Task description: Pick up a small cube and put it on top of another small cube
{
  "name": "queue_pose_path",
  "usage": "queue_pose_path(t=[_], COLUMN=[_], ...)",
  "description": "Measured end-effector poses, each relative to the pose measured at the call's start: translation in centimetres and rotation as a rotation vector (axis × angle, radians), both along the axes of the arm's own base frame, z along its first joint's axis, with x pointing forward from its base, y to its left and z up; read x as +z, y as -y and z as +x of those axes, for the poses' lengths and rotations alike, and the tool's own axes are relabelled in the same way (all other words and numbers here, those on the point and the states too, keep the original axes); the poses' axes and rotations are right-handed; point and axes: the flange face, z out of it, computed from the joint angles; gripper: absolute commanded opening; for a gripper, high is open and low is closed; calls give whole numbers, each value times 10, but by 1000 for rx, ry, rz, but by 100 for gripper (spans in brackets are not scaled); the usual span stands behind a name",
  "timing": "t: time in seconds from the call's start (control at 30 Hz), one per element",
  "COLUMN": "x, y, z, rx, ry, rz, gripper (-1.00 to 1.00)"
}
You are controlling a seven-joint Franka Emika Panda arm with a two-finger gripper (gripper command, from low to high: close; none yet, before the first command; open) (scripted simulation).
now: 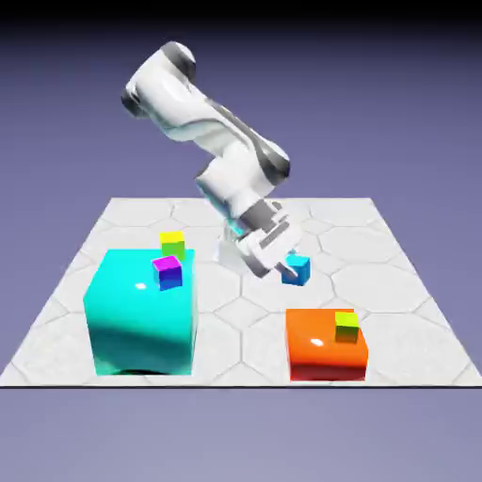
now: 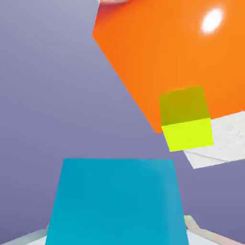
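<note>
My gripper (image 1: 290,265) is shut on the small blue cube (image 1: 297,270), which hangs in the air above the table, up and left of the orange block. In the hand view the small blue cube (image 2: 117,201) fills the bottom middle and hides most of my fingertips (image 2: 194,225). A yellow-green small cube (image 1: 346,326) rests on top of the orange block (image 1: 320,344) at its right side. The hand view shows that yellow-green small cube (image 2: 185,119) on the orange block (image 2: 162,52) ahead of the held cube, to the upper right.
A big cyan block (image 1: 141,311) stands at the exterior view's left with a purple-and-blue small cube (image 1: 168,272) on its top. Another yellow-green small cube (image 1: 172,243) sits just behind it. The white hex-tiled table (image 1: 395,282) ends near the orange block's front.
</note>
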Motion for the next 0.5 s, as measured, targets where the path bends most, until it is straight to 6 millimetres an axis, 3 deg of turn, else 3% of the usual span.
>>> queue_pose_path(t=[0.27, 0.5], x=[-24, -47], y=[-75, -81], z=[-29, -19], rx=[-106, -132], ry=[-41, -60], rz=[-63, -46], gripper=[-100, -100])
